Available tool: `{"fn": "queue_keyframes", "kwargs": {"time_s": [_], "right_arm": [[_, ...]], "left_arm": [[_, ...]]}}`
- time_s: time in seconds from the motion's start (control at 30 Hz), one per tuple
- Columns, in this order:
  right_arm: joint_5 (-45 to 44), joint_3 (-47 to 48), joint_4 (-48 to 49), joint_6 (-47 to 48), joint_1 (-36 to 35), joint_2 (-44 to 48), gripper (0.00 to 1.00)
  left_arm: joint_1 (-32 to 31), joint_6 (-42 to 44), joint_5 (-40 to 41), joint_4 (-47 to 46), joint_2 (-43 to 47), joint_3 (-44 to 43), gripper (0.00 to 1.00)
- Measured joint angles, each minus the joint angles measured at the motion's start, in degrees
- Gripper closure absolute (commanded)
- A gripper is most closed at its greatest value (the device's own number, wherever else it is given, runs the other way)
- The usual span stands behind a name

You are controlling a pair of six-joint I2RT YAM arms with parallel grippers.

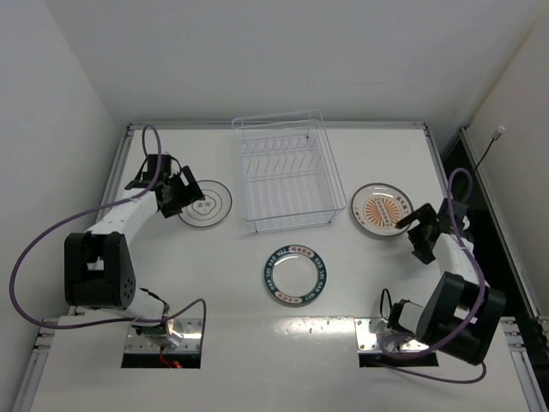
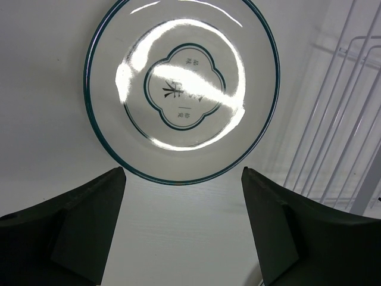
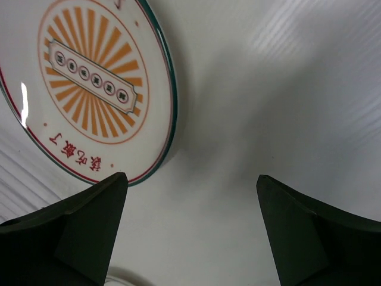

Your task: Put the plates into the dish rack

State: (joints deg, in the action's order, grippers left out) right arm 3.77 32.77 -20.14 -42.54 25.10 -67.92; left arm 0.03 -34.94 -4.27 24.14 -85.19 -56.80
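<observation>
Left tool [image 2: 183,170], right tool [image 3: 191,177] both spread, empty. I fear ringed plate [image 2: 181,89] at 12 o'clock skids: lies flat.

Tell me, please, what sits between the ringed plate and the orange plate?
The dish rack stands between the ringed plate and the orange plate, in the top view.

Premises: a robot test cell in a lab. A white table [image 1: 223,318] is boxed in by plain white panels [image 1: 257,51] on three sides; two robot arms [image 1: 111,232] are bolted at its near edge (purple cables [image 1: 151,128] trailing loose).
</observation>
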Motion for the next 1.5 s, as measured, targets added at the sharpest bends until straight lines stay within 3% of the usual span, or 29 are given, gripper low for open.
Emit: {"fn": "queue_keyframes", "kwargs": {"time_s": [0.17, 0.27, 0.37, 0.43, 0.6, 0.7, 0.93, 1.17, 1.3, 1.5], "right_arm": [[8.46, -4.61, 3.50, -2.73, 4.39, -3.85, 0.13], [11.80, -5.22, 5.95, -3.58, 5.73, -7.89, 0.21], [16.35, -4.24, 9.62, -4.57, 6.51, -12.26, 0.38], [19.67, -3.43, 12.85, -5.57, 6.71, -15.72, 0.43], [26.58, -3.30, 21.81, -9.11, 6.36, -23.65, 0.85], [27.76, -3.91, 24.02, -10.62, 6.16, -25.05, 0.98], [30.42, -4.76, 26.10, -11.15, 5.55, -23.61, 1.00], [23.10, -6.32, 16.70, -9.49, 2.80, -5.14, 1.00], [15.06, 1.84, 8.94, -7.91, -0.90, 3.87, 1.00], [1.68, 18.88, 5.92, -4.46, -11.47, 2.45, 1.00]], "left_arm": [[0.00, 0.00, -0.11, -0.09, 0.00, 0.00, 0.24], [0.00, 0.00, -0.31, -0.11, 0.00, 0.00, 0.24], [0.00, 0.00, -0.28, -0.15, 0.00, 0.00, 0.24], [0.00, 0.00, -0.28, -0.17, 0.00, 0.00, 0.24], [0.00, 0.02, -0.15, -0.22, 0.00, 0.02, 0.24], [0.00, 0.20, 0.24, -0.20, 0.00, 0.02, 0.24], [0.00, 0.22, 0.83, -0.20, 0.00, 0.02, 0.24], [0.00, 0.22, 1.60, -0.17, 0.00, 0.02, 0.24], [0.00, 0.24, 2.03, -0.17, 0.00, 0.02, 0.24], [0.00, 0.22, 2.49, -0.17, 0.00, 0.02, 0.24]]}}
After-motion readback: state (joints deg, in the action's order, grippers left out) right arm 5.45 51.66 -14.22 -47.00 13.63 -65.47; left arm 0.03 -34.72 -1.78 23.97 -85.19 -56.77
